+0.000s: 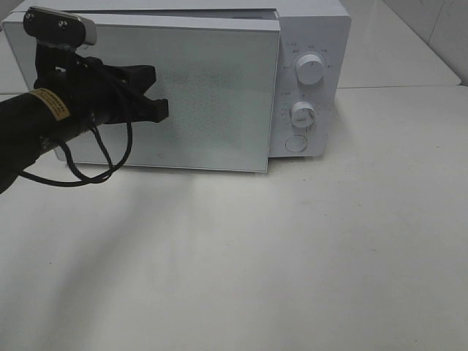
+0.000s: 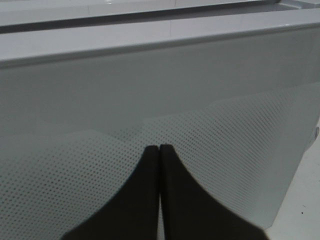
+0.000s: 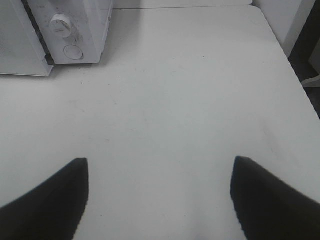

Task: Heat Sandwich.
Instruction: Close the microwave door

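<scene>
**White desk, microwave door a crack from shut**

No view shows the sandwich (my guess is that it sits inside the microwave (image 1: 314, 29), behind the door (image 1: 219, 95), whose dotted glass lets nothing show through). That door stands almost closed. A dark gap runs along its top edge, and its free edge stops short of the dials (image 1: 311, 69).

The left tool (image 2: 159, 147) is pinched shut and empty. Its tips face the glass squarely, either touching it or just short of it; I cannot tell which. If my guess holds, the sandwich lies straight ahead of this tool, through the door, and the door's long axis runs across the line of push. The tips meet the glass left of the door's middle, away from the free edge, so I judge the leverage there to be the poorer.

The right tool (image 3: 160, 159) hangs wide open over the desk (image 1: 256, 256), holding nothing and well apart from the door. The left arm is the nearer one.
</scene>
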Available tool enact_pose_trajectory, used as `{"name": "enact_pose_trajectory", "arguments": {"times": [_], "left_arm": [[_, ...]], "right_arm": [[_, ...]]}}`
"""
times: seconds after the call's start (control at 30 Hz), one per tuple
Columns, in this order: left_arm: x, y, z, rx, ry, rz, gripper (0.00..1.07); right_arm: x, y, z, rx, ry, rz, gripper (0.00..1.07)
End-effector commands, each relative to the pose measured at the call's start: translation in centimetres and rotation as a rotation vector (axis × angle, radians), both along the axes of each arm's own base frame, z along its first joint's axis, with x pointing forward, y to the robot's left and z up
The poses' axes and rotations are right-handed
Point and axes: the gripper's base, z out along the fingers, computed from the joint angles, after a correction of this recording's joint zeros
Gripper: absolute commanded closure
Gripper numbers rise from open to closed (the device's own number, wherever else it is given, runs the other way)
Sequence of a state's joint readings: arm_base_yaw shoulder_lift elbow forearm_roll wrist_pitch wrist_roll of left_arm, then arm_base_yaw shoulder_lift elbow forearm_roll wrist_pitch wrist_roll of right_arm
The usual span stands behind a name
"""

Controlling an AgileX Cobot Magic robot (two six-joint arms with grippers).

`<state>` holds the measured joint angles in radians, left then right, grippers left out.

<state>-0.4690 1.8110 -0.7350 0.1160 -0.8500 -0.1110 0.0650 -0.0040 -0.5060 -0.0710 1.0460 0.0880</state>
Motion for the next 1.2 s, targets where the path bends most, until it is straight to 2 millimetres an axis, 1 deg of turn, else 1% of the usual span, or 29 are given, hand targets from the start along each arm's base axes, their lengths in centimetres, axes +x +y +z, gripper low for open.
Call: {"name": "enact_pose_trajectory", "arguments": {"times": [0.03,0.1,0.13,0.2,0.23,0.27,0.37,0.7,0.83,1.0,1.2], "left_arm": [[0.5,-0.9,0.4,-0.025,-0.015,0.003,1.07],[0.7,-1.2,0.4,-0.026,-0.016,0.0,1.07],[1.0,-1.9,0.5,-0.032,-0.023,-0.009,1.07],[1.3,-2.5,0.5,-0.032,-0.019,-0.016,1.07],[1.3,-2.5,0.5,-0.032,-0.019,-0.016,1.07],[1.7,-3.1,0.6,-0.036,-0.014,-0.018,1.07],[2.1,-4.0,0.5,-0.033,-0.013,-0.029,1.07],[3.6,-5.1,0.4,-0.033,-0.028,-0.029,1.07],[4.9,-5.8,0.8,-0.049,-0.05,-0.025,1.07],[5.6,-6.2,0.9,-0.05,-0.052,-0.024,1.07],[6.9,-7.0,1.0,-0.06,-0.066,-0.023,1.07]], "right_arm": [[-0.4,0.0,0.0,-0.001,-0.034,-0.004,0.32],[-0.4,0.0,0.0,-0.001,-0.034,-0.004,0.32],[-0.4,0.0,0.0,-0.001,-0.034,-0.004,0.32],[-0.4,0.0,0.0,-0.001,-0.034,-0.004,0.32],[-0.4,0.0,0.0,-0.001,-0.034,-0.004,0.32],[-0.4,0.0,0.0,-0.001,-0.034,-0.004,0.32],[-0.4,0.0,0.0,0.0,-0.034,-0.004,0.32],[-0.4,0.0,0.0,0.001,-0.034,-0.005,0.32],[-0.4,0.0,0.0,0.001,-0.034,-0.005,0.32],[-0.4,0.0,0.0,0.001,-0.034,-0.005,0.32],[-0.4,0.0,0.0,0.0,-0.034,-0.004,0.32]]}}
